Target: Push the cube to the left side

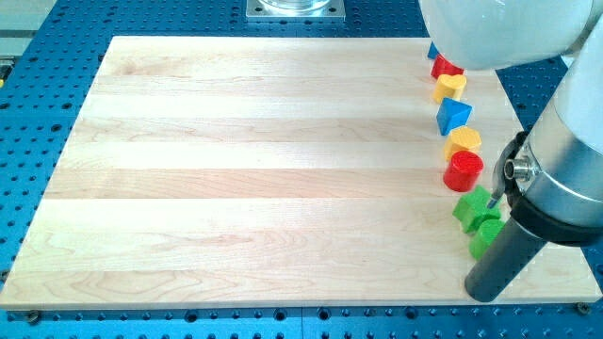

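Note:
Several blocks stand in a column along the board's right edge. From the top: a blue block [432, 51] mostly hidden by the arm, a red block [446, 67], a yellow heart [450, 86], a blue angular block [454, 115], a yellow hexagon [464, 141], a red cylinder [463, 170], a green star [473, 206] and a green cylinder. My dark rod slants down from the view's right, and my tip [483, 292] rests near the board's bottom right corner. It is just below the lower green block, which the rod partly covers.
The wooden board [245, 179] lies on a blue perforated table. The arm's white and grey body [565, 169] fills the view's right side and overhangs the top of the block column. A metal base plate [295, 8] sits at the view's top.

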